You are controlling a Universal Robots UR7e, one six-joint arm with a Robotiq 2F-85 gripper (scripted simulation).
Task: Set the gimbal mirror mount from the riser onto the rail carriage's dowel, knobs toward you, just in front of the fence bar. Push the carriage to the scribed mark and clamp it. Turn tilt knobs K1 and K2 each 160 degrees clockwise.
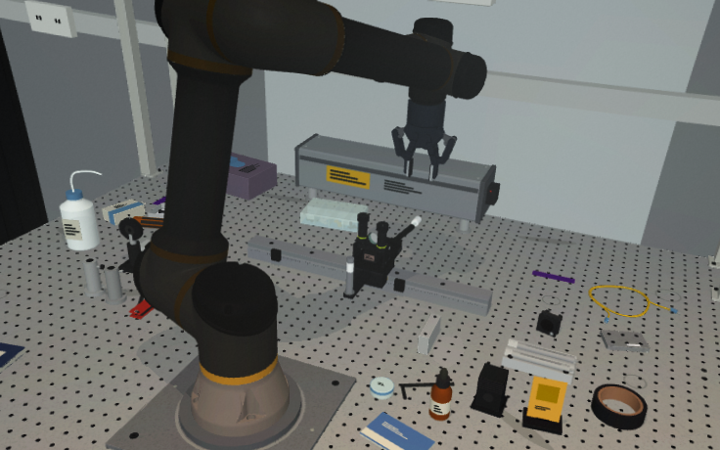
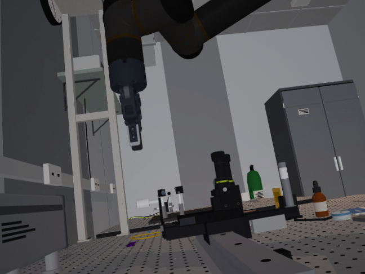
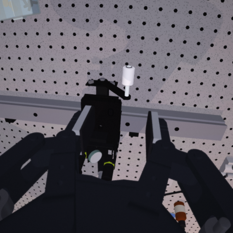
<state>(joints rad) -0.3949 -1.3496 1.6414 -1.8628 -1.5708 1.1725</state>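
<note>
In the middle of the perforated table a long grey rail carries a black carriage, and the black gimbal mirror mount sits upright on it. Two tall black knobs with yellow-green rings rise from the mount's top. A clamp lever with a white handle sticks out from the carriage on the far side. A grey post with a white band stands at the carriage's near end. My gripper hangs well above the mount and a little behind it, open and empty.
Behind the rail stand a long grey instrument box with a yellow label and a clear tray. A wash bottle and small posts stand on the left. On the near right lie a brown dropper bottle and a tape roll, with a yellow fibre loop farther back.
</note>
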